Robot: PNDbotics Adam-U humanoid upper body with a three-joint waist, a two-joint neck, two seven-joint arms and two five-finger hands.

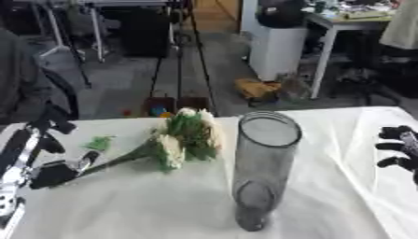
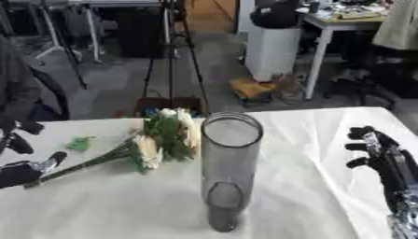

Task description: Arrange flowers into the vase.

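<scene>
left hand (image 1: 57, 173): fingers open beside the stem end of the flowers (image 1: 184, 137), blooms lying on the white-covered bench (image 1: 122, 210) just left of the vase (image 1: 263, 168) | vase: clear, upright, mid-bench | right hand (image 2: 379, 151): right edge, fingers loosely bent, holding nothing, apart from vase

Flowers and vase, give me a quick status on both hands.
Left hand half open by the flower stems, not yet holding them, blooms resting on the table. Right hand idle at the right edge, holding nothing. Vase upright, empty, mouth unobstructed.
</scene>
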